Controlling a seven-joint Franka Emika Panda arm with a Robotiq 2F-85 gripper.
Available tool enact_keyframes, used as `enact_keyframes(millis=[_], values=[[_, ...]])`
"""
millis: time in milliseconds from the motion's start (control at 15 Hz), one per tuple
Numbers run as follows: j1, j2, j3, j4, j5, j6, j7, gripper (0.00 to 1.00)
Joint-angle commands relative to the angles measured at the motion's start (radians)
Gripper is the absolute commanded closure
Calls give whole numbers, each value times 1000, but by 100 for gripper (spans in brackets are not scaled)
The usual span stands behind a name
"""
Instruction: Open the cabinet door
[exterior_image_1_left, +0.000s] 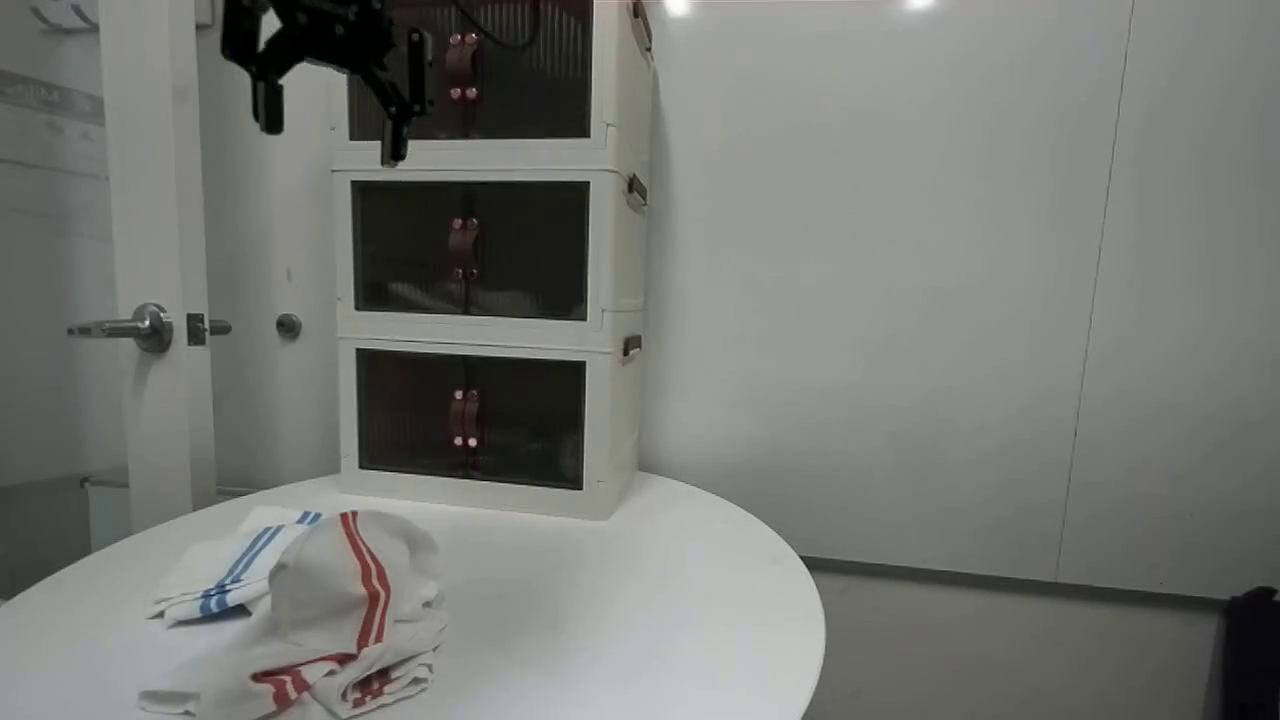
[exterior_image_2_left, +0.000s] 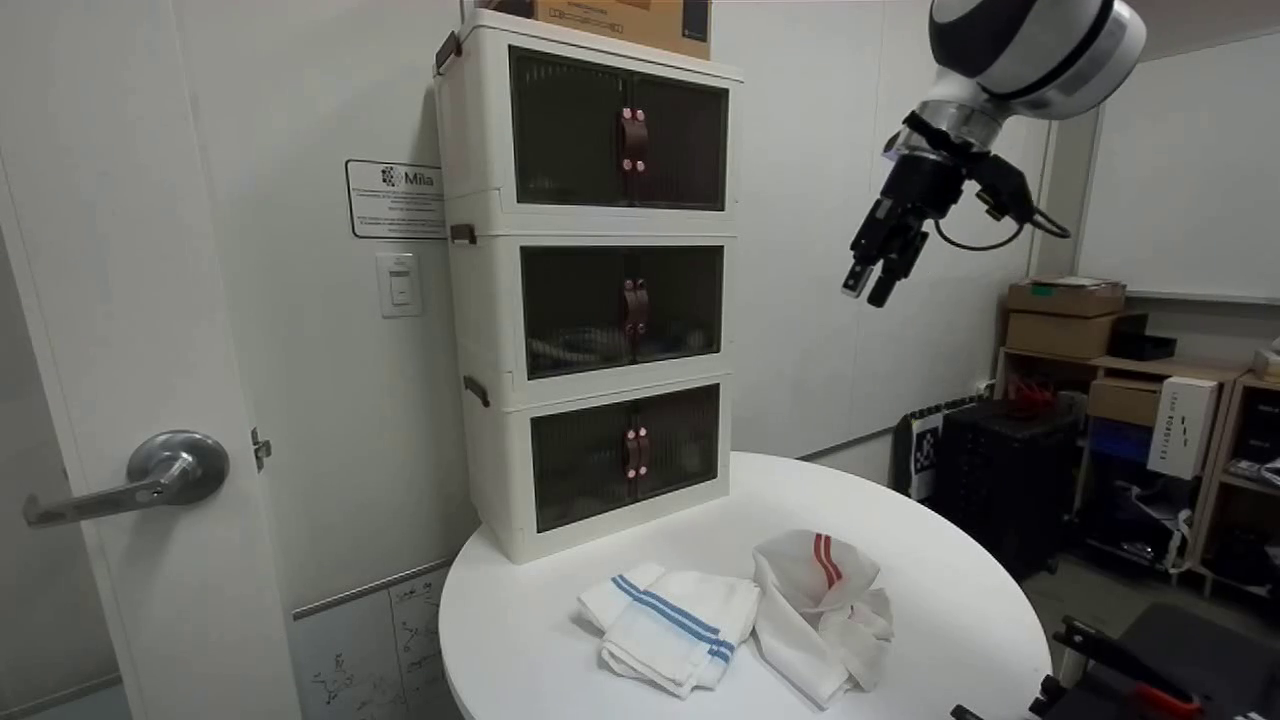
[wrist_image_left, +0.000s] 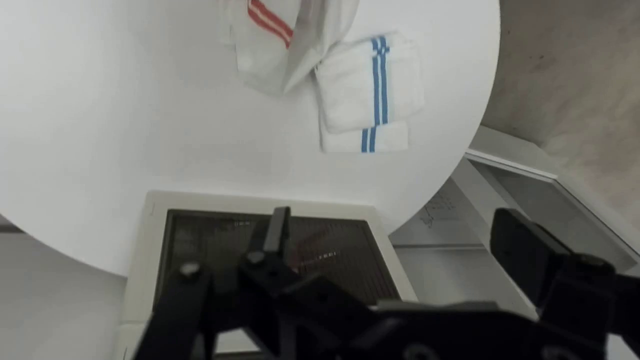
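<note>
In an exterior view, your claw (exterior_image_1_left: 331, 147), at upper left, stands spread wide and empty; expect the closed middle cabinet door (exterior_image_1_left: 502, 250), left of centre, to be light but rigid, and grip its reddish handle (exterior_image_1_left: 463, 248).

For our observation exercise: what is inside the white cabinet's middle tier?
In both exterior views, pale shapes show low behind the closed, tinted middle-tier doors; what they are cannot be told. Dark tint and the white walls hide the rest.
</note>
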Motion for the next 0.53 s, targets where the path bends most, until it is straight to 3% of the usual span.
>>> enact_keyframes(millis=[0, 200, 467], values=[[73, 160, -16, 139, 120, 103, -83, 0], [115, 309, -18, 262, 221, 138, -158, 0], [100, 481, 16, 423, 431, 93, -363, 0]])
